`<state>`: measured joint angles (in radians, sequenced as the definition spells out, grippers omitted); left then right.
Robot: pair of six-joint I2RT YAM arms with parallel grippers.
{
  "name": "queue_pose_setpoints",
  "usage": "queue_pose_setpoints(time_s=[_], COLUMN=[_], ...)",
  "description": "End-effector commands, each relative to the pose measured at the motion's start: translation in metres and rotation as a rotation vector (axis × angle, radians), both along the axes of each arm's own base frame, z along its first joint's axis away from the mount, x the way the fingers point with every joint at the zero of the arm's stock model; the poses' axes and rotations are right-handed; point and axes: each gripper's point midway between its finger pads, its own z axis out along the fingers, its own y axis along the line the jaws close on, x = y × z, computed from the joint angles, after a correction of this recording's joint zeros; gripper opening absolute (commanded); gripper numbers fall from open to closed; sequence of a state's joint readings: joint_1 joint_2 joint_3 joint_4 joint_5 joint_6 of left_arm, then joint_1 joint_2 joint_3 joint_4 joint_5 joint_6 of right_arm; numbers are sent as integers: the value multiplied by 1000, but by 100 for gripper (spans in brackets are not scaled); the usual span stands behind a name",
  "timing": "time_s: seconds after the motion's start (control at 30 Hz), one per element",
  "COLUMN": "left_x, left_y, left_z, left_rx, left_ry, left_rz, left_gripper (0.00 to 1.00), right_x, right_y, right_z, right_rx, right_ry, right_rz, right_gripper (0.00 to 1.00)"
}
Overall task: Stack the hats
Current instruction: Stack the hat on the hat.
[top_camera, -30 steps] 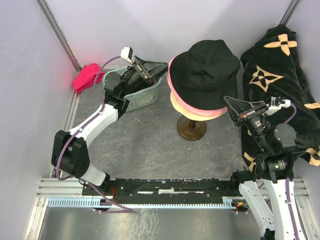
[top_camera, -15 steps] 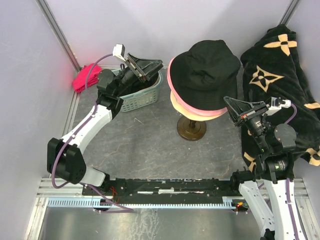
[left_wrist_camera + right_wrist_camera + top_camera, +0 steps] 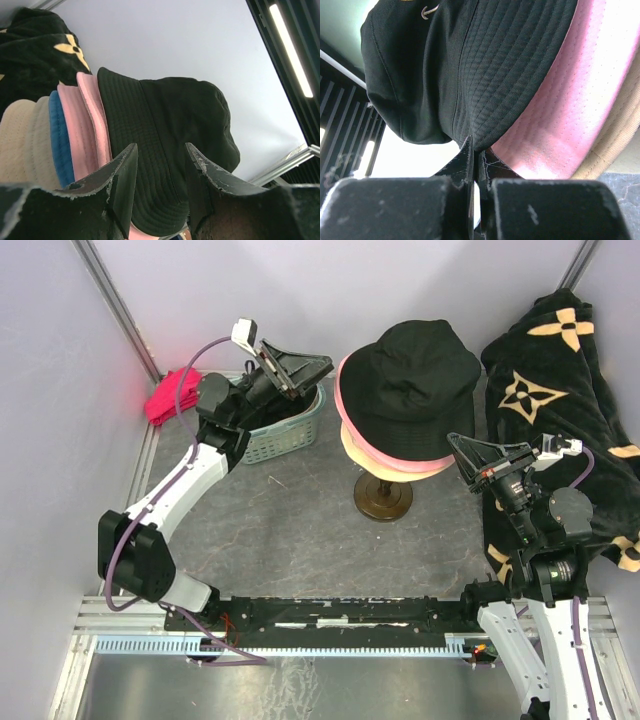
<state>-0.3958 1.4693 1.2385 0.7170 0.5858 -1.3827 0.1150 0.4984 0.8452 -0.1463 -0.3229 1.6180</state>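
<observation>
- Grey tabletop (image 3: 300, 530), walled in by pale panels, carries a stand (image 3: 384, 498) at its middle. The hats are piled on it: the black hat (image 3: 420, 375) on top, the pink hat (image 3: 343, 400) under it, then the blue hat (image 3: 59, 145) and the cream hat (image 3: 352, 450).
- Your left gripper (image 3: 322, 370) hangs over the green basket (image 3: 285, 435), fingers apart and holding nothing, aimed at the pile.
- Your right gripper (image 3: 452, 438) has its fingers closed on the black hat's brim, on the pile's right side.
- As I read it, the pile looks built and your left arm is reaching for the left side of the black hat's brim.
- The arm hides the basket's inside, so you cannot tell whether a hat lies there.
- Next, bring the left gripper to the left side of the black hat's brim. Go in with the fingers apart and pinch the brim without nudging the stand.
</observation>
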Motion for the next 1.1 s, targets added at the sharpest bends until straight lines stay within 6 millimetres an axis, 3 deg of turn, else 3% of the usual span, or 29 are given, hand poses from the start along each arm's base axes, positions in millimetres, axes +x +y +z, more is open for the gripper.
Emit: queue_pose_setpoints(time_s=[0.0, 0.4, 1.07], left_x=[-8, 1, 9], left_y=[-7, -16, -28], left_z=[12, -6, -17], left_rx=[23, 78, 85], left_ry=[-58, -18, -11], left_rz=[-34, -23, -69], left_gripper=[49, 49, 49], right_x=[-11, -12, -10], right_y=[6, 6, 7], right_z=[12, 14, 12], right_rx=[-30, -30, -34], right_ry=[-41, -46, -44], right_rz=[39, 42, 46], right_gripper=[2, 2, 2])
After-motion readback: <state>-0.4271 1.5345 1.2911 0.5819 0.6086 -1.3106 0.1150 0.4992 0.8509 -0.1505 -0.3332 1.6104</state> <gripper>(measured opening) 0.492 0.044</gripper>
